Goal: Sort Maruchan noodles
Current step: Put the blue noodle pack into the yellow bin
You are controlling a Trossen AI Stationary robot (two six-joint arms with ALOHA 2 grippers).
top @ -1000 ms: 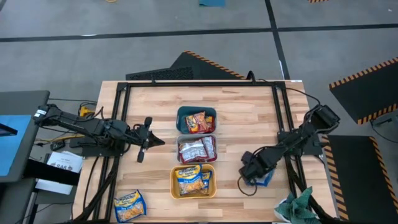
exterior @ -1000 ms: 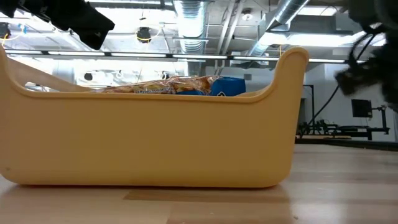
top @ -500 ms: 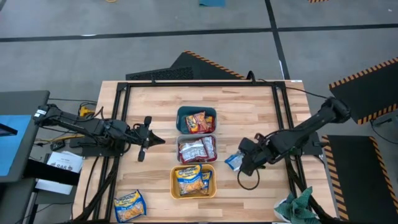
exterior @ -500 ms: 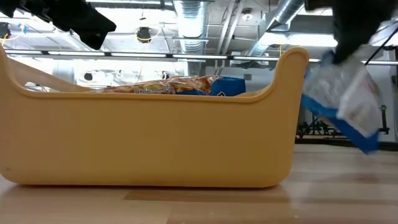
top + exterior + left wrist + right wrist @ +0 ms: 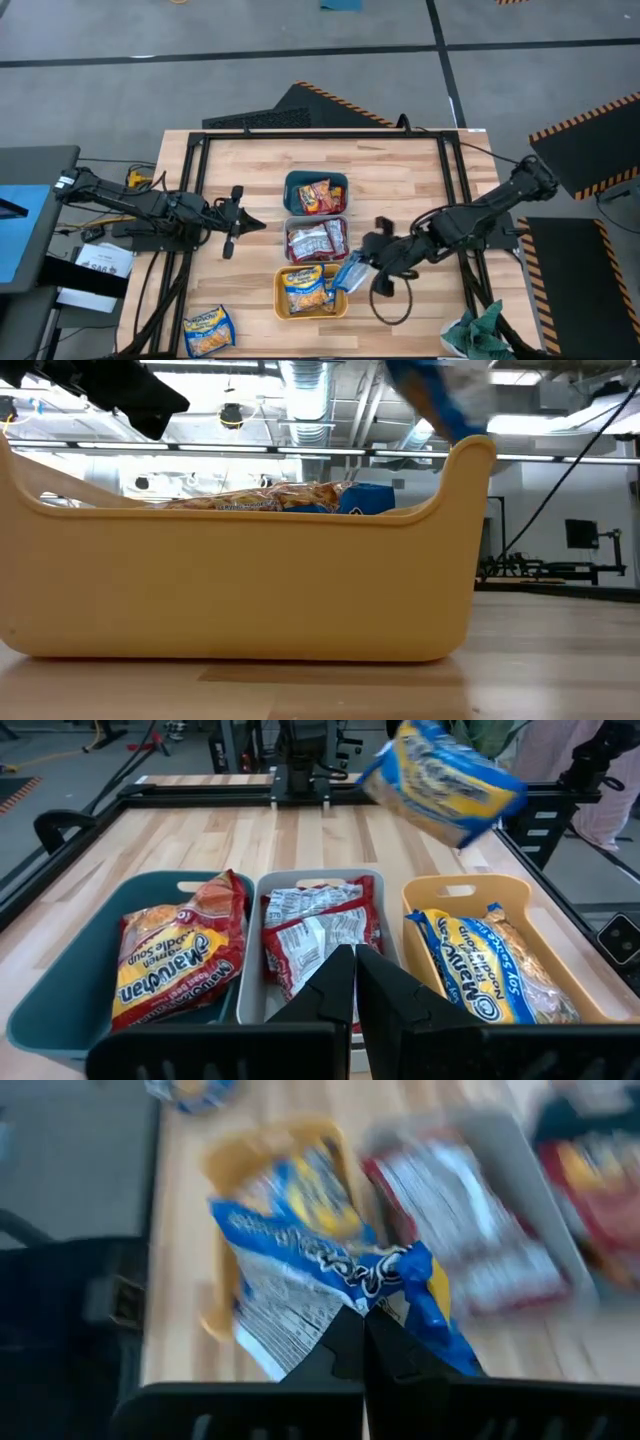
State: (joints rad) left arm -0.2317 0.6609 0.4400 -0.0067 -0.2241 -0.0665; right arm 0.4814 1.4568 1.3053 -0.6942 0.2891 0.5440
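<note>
right gripper (image 5: 362,268) jaws clamped on yellow packet (image 5: 350,272) | we see it hanging over orange bin (image 5: 283,307) rim | left gripper (image 5: 226,248) jaws together, idle

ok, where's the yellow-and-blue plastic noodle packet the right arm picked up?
In the high view the yellow-and-blue plastic noodle packet hangs from the shut right gripper over the right edge of the orange bin.
</note>
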